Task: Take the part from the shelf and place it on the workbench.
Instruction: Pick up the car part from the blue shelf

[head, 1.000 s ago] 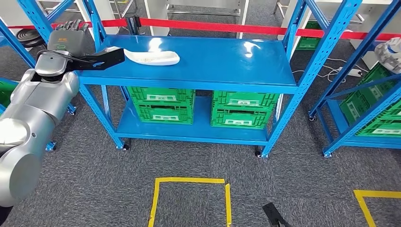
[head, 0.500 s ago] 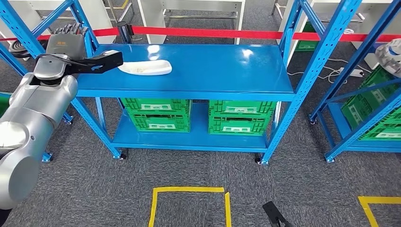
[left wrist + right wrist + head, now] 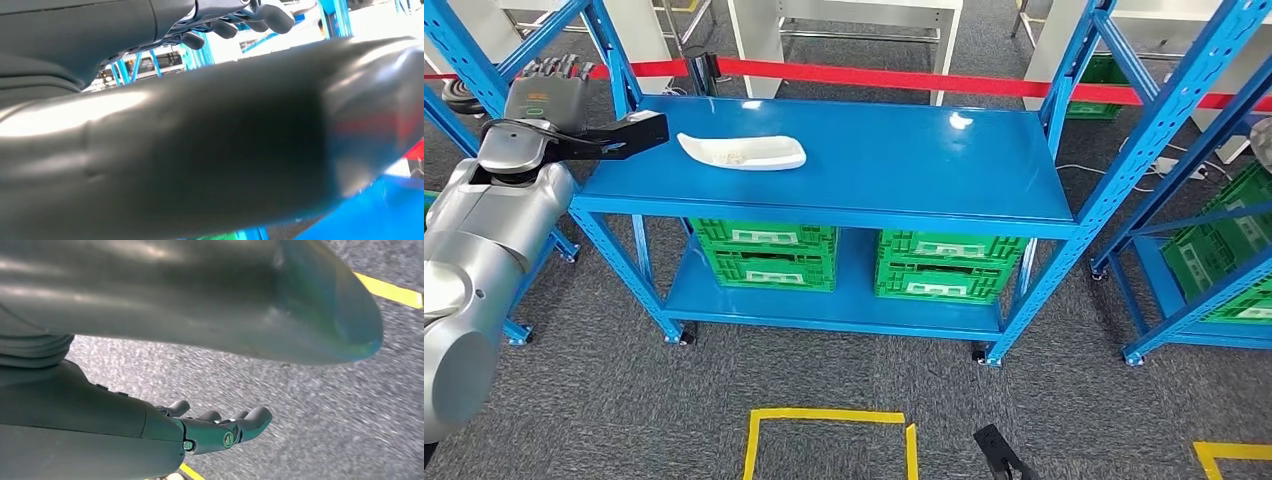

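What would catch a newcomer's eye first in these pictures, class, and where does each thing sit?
The bright blue shelf spans the middle of the head view, with a white part lying on the left of its top deck. The left hand is raised beside the shelf's left end, apart from the part. Green crates stand on the lower deck, and a red barrier tape runs behind.

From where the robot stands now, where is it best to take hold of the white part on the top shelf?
The white part lies flat, long side across the blue shelf. Probably best: grip its narrower left end, coming from the left where the left robot hand is raised, open, not touching it.
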`<control>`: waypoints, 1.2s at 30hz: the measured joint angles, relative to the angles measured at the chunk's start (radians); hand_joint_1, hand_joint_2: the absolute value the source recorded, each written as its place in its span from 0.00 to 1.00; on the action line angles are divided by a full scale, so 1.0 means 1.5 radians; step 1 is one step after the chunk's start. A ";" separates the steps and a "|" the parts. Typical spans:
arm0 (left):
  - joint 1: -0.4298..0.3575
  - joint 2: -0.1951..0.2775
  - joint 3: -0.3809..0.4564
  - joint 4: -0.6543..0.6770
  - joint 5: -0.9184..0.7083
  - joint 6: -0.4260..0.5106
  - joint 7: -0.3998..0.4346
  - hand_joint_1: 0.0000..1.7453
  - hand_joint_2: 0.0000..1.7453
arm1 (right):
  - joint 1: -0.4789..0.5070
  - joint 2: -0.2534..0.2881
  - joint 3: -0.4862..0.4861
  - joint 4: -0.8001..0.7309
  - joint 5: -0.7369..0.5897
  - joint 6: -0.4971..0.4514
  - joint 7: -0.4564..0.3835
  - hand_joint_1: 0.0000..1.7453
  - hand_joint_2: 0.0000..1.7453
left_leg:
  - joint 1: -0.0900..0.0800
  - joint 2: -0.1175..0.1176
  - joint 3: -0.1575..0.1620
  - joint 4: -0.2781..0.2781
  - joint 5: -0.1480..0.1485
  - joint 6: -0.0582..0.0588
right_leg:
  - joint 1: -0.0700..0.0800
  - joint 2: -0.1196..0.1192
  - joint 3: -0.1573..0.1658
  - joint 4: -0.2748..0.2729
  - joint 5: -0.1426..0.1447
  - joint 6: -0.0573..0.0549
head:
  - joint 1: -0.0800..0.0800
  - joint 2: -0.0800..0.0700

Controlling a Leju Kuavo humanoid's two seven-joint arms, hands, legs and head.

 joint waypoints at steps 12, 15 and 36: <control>0.022 0.043 0.000 -0.006 0.015 0.010 -0.010 0.00 0.00 | -0.009 0.007 0.000 0.000 0.018 0.014 0.010 0.00 0.00 | 0.002 0.004 -0.113 0.168 -0.042 -0.034 | 0.000 0.006 0.065 -0.044 -0.021 -0.030 | -0.002 0.000; 0.023 0.048 0.000 -0.006 0.016 0.010 -0.011 0.00 0.00 | -0.010 0.008 0.000 0.000 0.018 0.016 0.010 0.00 0.00 | 0.000 0.005 -0.067 0.035 0.037 -0.028 | 0.000 0.005 0.084 -0.043 -0.037 -0.025 | -0.002 0.000; 0.045 0.072 0.000 -0.007 0.042 0.003 -0.006 0.00 0.00 | -0.006 0.015 0.000 0.000 0.027 0.023 0.009 0.00 0.00 | -0.001 0.003 0.001 0.016 -0.005 -0.027 | 0.004 0.001 0.034 -0.047 0.005 -0.027 | 0.000 0.000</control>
